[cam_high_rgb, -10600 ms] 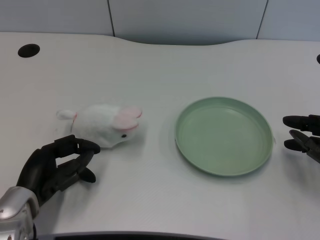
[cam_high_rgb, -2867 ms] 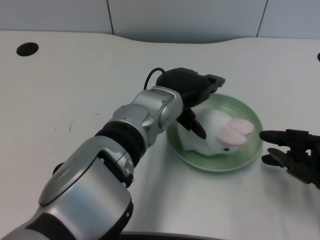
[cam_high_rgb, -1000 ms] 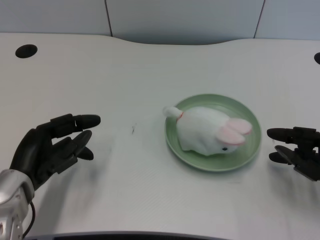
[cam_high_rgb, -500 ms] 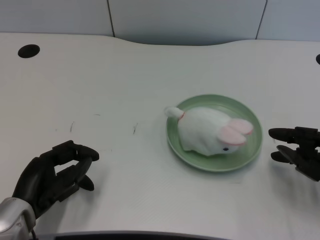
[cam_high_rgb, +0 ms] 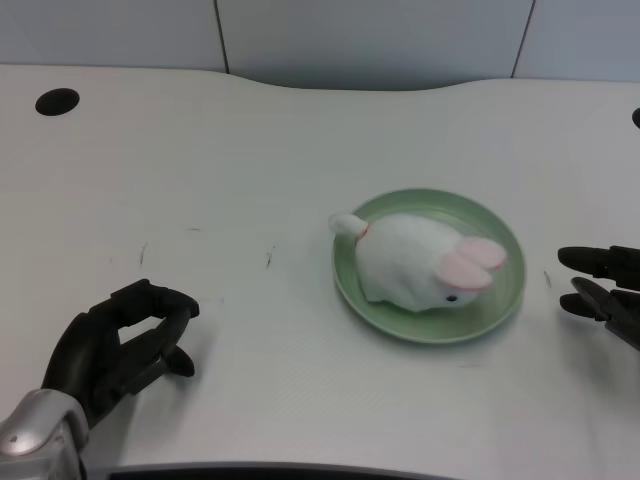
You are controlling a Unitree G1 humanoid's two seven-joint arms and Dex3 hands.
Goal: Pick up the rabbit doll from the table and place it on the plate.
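The white rabbit doll (cam_high_rgb: 420,258) with pink ears lies on the green plate (cam_high_rgb: 500,305), head toward the right and tail over the plate's left rim. My left hand (cam_high_rgb: 115,348) is at the lower left near the table's front edge, far from the plate. Its fingers are curled in and hold nothing.
My right hand (cam_high_rgb: 605,290) waits at the right edge, just right of the plate. A black round hole (cam_high_rgb: 57,101) sits in the table at the far left. Small dark marks (cam_high_rgb: 270,257) dot the white table between my left hand and the plate.
Over the last second my left hand shifted slightly right and its fingers curled in. The rabbit stays on the plate. My right hand shifted slightly right.
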